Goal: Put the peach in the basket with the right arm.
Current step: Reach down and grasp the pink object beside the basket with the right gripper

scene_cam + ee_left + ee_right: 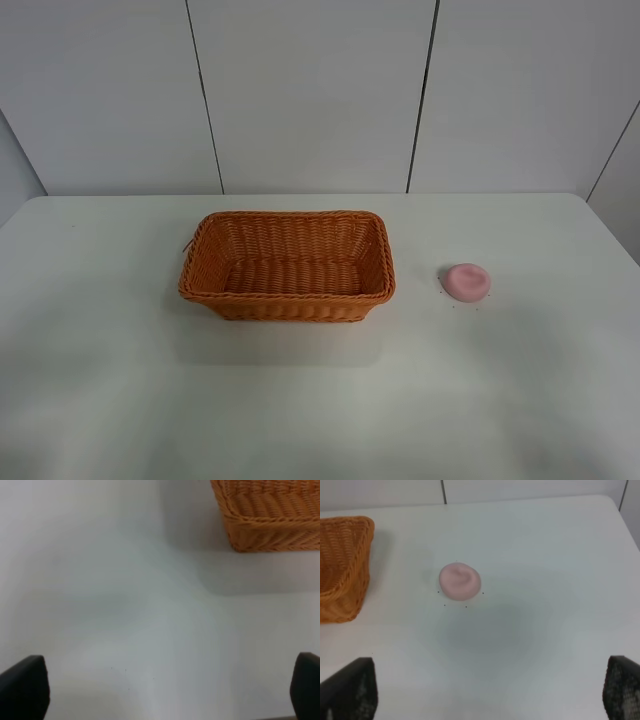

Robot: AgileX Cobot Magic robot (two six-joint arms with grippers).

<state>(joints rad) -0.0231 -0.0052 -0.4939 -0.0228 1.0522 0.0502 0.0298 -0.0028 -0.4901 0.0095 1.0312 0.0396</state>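
The peach [466, 281] is found on the white table [320, 400], dimple upward, to the right of the basket [290, 308] and well apart from it. A few small dark specks are noted on the table around the fruit. The basket stands upright near the table's middle. The right gripper [486, 690] is spread wide and grasps nothing; the peach lies ahead of it, untouched, with a basket corner off to one side. The left gripper [164, 690] is likewise released, held over bare table, with a basket corner ahead of it.
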